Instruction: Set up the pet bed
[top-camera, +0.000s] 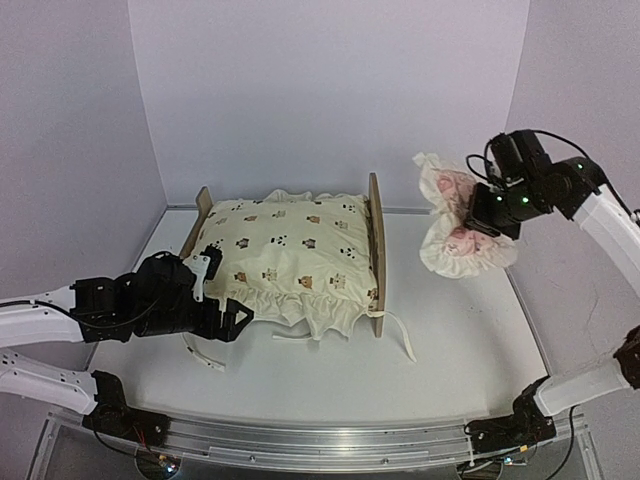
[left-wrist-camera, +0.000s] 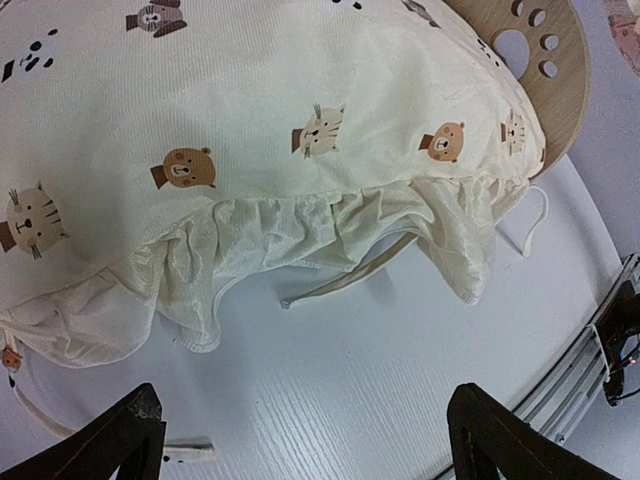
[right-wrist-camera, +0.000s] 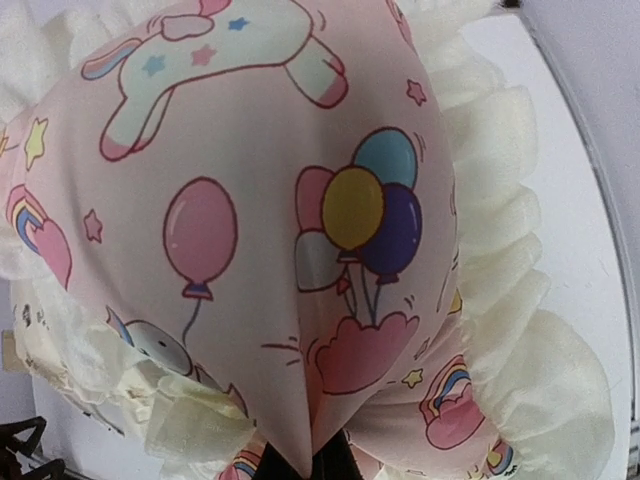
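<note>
reaching high, right end effector (top-camera: 472, 222) clamps pink pillow (right-wrist-camera: 250, 230); left end effector (left-wrist-camera: 305, 440) gapes low.

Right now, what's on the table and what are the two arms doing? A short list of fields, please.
pet bed: light-wood frame on the table
animal-print cushion: on the bed, ruffle and ties overhanging the near side
pink ruffled pillow: in the air, right of the bed
left gripper: open, empty, by the cushion's ruffle
right gripper: shut on the pillow
</note>
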